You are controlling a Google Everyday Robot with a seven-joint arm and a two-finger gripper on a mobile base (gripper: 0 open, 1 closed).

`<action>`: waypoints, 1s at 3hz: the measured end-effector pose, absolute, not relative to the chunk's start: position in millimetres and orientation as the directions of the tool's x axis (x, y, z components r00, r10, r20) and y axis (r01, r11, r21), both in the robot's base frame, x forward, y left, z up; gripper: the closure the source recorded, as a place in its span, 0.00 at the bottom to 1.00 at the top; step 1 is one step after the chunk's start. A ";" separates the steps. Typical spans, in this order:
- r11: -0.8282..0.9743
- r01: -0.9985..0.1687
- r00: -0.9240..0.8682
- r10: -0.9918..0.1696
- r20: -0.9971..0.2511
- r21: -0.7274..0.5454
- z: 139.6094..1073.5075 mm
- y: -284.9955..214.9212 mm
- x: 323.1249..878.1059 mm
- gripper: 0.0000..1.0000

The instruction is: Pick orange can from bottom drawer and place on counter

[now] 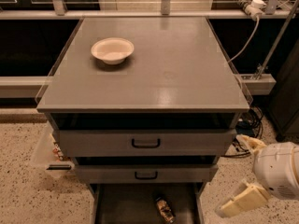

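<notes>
We have the white bowl [112,50] back-left on the counter [159,78]. The orange can [163,209] lies in the pulled-out bottom drawer [124,206], exposed from above. The gripper [232,175] hangs low, right of the cabinet [187,143], claw apart and empty, likely staging its reach.

Light from overhead, medium level. Soft glare patch on the table [187,45] toward its near edge. Bowl [112,50] casts a short shadow on its near side. Drawer gaps are black, and the bottom drawer [121,204] is dim. Claw [232,175] near right, fingers spread, brightly lit.
</notes>
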State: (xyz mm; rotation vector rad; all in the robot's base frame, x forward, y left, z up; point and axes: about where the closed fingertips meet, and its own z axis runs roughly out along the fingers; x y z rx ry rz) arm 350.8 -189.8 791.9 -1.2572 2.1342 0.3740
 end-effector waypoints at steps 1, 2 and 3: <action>0.526 -0.851 -0.383 -0.605 -0.698 0.011 729.6 -184.6 336.1 0.00; 0.573 -0.810 -0.472 -0.515 -0.715 0.122 622.4 -182.5 312.9 0.00; 0.606 -0.773 -0.543 -0.478 -0.690 0.188 547.8 -195.5 318.6 0.00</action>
